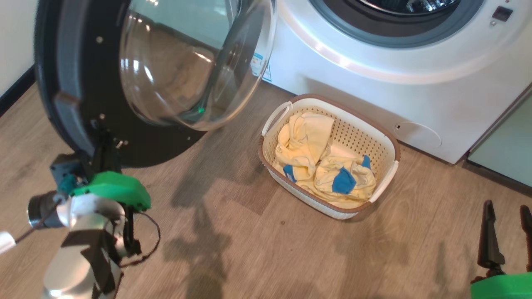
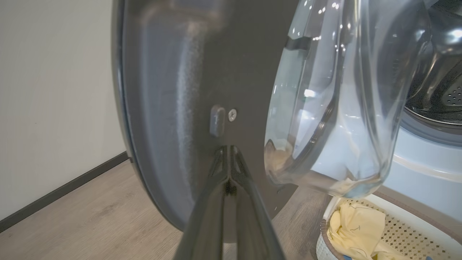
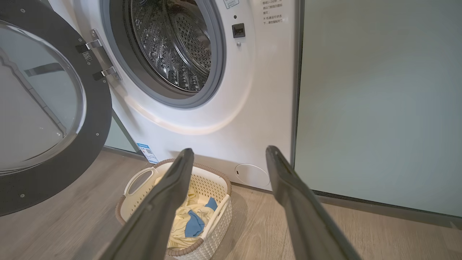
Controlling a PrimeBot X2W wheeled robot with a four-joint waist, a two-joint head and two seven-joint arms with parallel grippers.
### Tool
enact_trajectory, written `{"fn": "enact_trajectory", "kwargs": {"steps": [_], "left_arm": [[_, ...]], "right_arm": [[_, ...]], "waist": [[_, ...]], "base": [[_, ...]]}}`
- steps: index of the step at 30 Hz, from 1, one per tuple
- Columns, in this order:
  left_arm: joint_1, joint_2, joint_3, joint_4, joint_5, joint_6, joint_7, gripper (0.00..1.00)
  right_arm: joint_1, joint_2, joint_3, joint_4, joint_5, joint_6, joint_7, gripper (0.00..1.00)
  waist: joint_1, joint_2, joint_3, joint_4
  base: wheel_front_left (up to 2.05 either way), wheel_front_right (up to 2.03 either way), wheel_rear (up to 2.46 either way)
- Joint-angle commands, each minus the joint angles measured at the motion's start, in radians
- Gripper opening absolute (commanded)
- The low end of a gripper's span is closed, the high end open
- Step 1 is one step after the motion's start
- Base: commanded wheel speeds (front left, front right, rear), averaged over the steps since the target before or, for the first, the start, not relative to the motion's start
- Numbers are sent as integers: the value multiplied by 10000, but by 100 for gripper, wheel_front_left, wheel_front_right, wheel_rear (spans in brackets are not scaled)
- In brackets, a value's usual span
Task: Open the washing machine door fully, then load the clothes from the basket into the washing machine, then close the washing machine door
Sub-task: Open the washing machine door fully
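Wood floor (image 1: 249, 249), one basket (image 1: 354, 129), one door (image 1: 54, 83)

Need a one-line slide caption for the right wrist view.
Open right gripper faces the washing machine, door open, clothes in the basket on the floor.

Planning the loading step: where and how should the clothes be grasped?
Probably the bunched yellow fold atop the clothes, from above: the basket walls block side approaches, and the right gripper stands open.

Left hand (image 2: 228, 153) shut, long fingers pressed together, pointing forward. Right hand (image 3: 228, 153) wide open, fingers well apart, held low.
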Motion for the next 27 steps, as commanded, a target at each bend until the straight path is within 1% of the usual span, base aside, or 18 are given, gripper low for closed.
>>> {"fn": "enact_trajectory", "kwargs": {"steps": [1,7,9,17,27], "left_arm": [[-590,476,577,-69,-50,-31,-124,0],[-1330,631,966,959,-115,-224,-282,0],[-1727,701,1163,1406,-124,-385,-309,0],[-2686,780,1939,1924,270,-908,-319,0],[-3615,769,2759,2864,1016,-1383,-320,0]], "right_arm": [[-360,-228,185,-388,-105,-29,31,100],[-360,-358,125,-627,-127,-29,236,100],[-386,-426,102,-752,-123,-29,357,100],[-616,-588,178,-1133,-128,-29,611,100],[-978,-784,272,-1292,-92,-29,778,100]], "waist": [[0,0,61,8],[0,0,364,63],[0,0,564,85],[0,0,1195,89],[0,0,1696,-83]], "base": [[0,0,0],[0,0,0],[0,0,0],[0,0,0],[0,0,0]]}}
